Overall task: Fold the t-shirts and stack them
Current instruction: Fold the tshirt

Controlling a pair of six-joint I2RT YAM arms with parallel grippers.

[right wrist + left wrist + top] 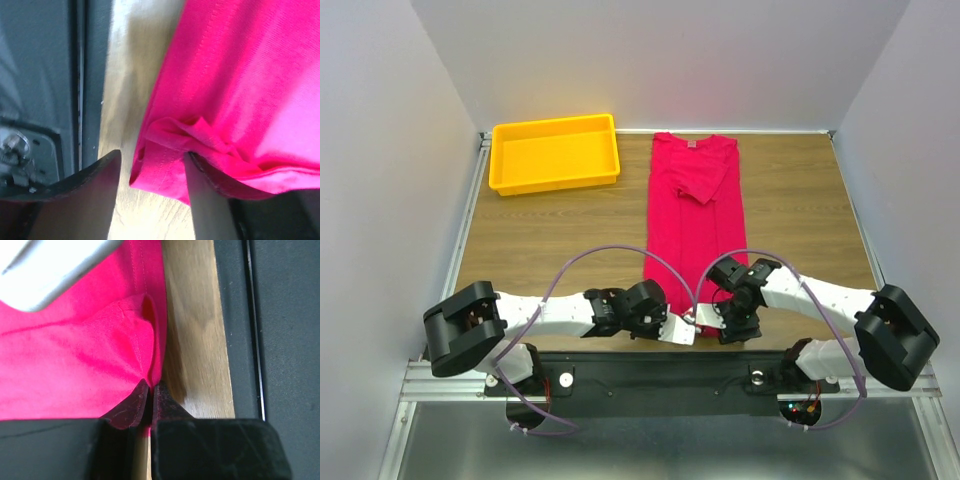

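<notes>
A crimson-pink t-shirt (695, 215) lies on the table as a long narrow strip, one sleeve folded across near the collar. Its near hem is at the table's front edge. My left gripper (678, 330) is shut on the left corner of that hem; in the left wrist view the tips (150, 386) pinch a ridge of the cloth (75, 355). My right gripper (712, 318) is open at the right corner. In the right wrist view the jaws (150, 175) stand apart with the bunched hem corner (170, 165) between them, one finger (210, 200) under the cloth.
A yellow plastic tray (555, 152) stands at the back left of the wooden table (540, 240). The black base rail (650, 370) runs along the table's front edge. White walls close in the table's sides and back.
</notes>
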